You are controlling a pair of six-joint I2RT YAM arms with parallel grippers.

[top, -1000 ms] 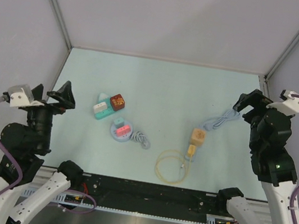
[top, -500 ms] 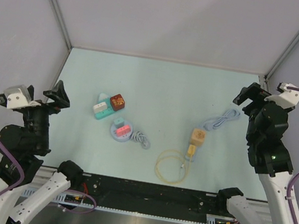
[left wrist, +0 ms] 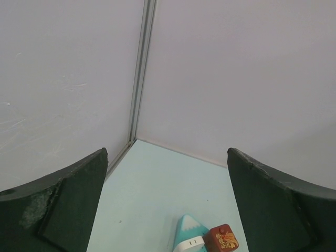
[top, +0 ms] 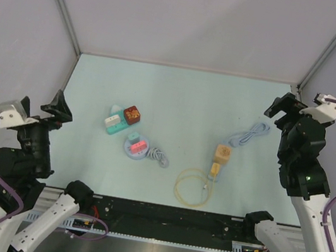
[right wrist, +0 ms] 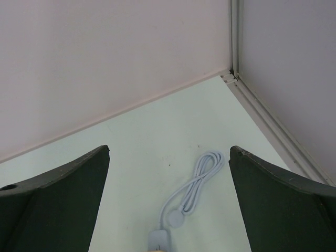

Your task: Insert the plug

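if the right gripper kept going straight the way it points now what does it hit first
Probably bare table just past the looped end of the bundled cable. The right gripper is open and empty; depth is unclear, so it could clip the cable.

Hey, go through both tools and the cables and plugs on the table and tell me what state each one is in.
left tool: open, empty.
right tool: open, empty.
lavender cable: bundled, lying flat.
yellow cable: coiled in a loop.
yellow plug: against the orange block; cannot tell whether it is seated.
grey cable: coiled.
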